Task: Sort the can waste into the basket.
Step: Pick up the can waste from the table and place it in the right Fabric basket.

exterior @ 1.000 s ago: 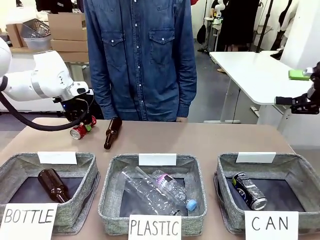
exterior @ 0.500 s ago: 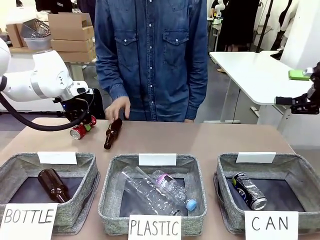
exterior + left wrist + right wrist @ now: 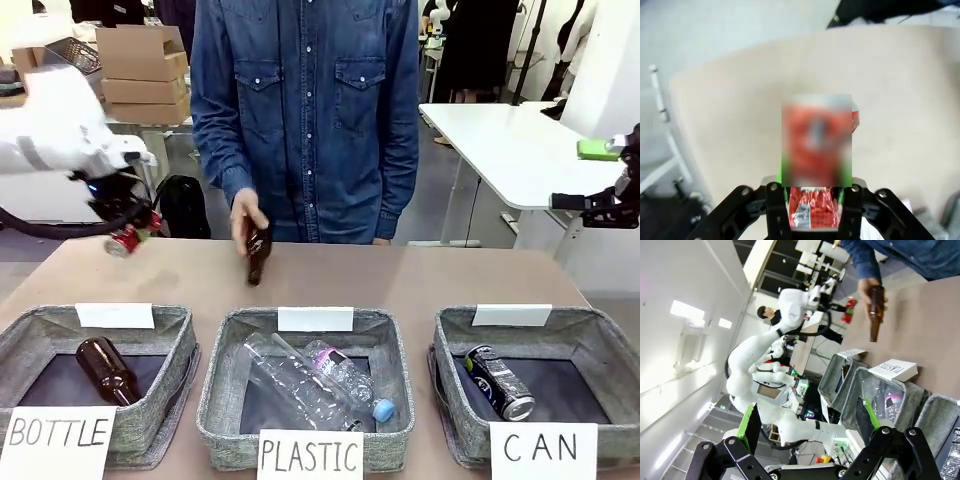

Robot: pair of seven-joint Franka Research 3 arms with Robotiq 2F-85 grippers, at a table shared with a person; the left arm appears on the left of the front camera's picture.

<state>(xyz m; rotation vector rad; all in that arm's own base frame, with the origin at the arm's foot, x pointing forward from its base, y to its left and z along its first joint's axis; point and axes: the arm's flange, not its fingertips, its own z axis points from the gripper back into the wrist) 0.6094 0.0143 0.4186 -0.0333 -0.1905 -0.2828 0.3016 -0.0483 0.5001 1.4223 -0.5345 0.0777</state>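
The robot's left hand (image 3: 128,228) has closed on the red can (image 3: 122,242) and raised it off the worktop (image 3: 420,280) at the left end. The dark can (image 3: 498,382) already lies in the CAN basket (image 3: 610,345), so the red one appears to be the last.

The right hand (image 3: 807,422) stands wide open and empty.

The person's hand (image 3: 245,215) has picked up the brown bottle (image 3: 257,256), which now hangs in the likely path across. The BOTTLE basket (image 3: 30,325) and PLASTIC basket (image 3: 225,410) also lie between.
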